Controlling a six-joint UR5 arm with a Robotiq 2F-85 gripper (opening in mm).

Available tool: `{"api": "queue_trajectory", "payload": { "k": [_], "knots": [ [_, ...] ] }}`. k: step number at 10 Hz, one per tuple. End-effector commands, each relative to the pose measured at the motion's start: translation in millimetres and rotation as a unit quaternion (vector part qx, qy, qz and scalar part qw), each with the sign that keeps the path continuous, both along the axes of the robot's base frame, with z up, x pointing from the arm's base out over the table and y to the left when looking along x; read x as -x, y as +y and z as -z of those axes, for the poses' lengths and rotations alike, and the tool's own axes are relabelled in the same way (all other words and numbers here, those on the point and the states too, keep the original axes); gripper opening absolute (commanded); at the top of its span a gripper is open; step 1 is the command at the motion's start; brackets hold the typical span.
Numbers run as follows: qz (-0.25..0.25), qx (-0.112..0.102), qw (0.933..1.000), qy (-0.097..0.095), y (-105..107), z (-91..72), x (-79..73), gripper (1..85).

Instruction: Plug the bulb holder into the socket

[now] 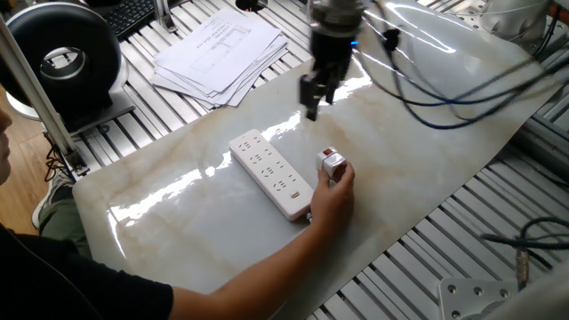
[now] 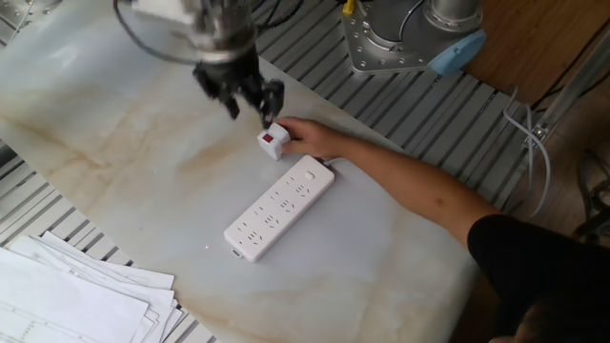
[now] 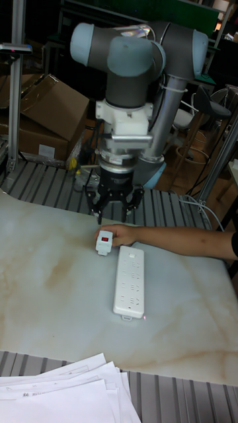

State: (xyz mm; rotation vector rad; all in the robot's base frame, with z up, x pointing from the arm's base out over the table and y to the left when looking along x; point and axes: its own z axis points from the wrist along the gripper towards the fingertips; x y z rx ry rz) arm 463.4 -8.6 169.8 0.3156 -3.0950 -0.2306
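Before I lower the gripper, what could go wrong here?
1. A person's hand holds the bulb holder on the table; the open gripper hangs just above and could pinch fingers.
2. The holder stands close beside the end of the socket; a finger could likely nudge the strip.
3. If the hand lets go, the small holder may tip.

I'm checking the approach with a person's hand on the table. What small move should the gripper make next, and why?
Probably hold above the bulb holder and not descend yet. The open gripper hangs just over it, empty, but a person's hand is touching the holder beside the socket. Going down now risks pinching fingers.
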Motion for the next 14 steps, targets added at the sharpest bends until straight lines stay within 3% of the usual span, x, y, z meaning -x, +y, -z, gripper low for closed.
{"api": "queue_trajectory", "payload": {
  "k": [1, 3, 5, 6, 8, 10, 12, 14],
  "knots": [
    [0.020, -0.027, 0.9993, -0.013, -6.9, -13.3, 38.8, 57.0],
    [0.058, -0.027, 0.9979, -0.009, 9.2, 1.8, 34.2, 56.3],
    [0.068, 0.005, 0.9972, -0.028, 10.8, 20.5, 17.5, 54.0],
    [0.067, 0.010, 0.9969, -0.041, 9.5, 30.2, 8.5, 54.0],
    [0.070, -0.001, 0.9963, -0.049, 16.4, 38.1, 0.5, 54.0],
    [0.074, 0.004, 0.9957, -0.056, 18.1, 46.9, -7.6, 53.7],
    [0.066, 0.010, 0.9972, -0.033, 15.1, 28.1, 6.3, 51.0],
    [0.057, 0.005, 0.9983, -0.010, 18.7, 27.9, 18.7, 51.3]
  ]
}}
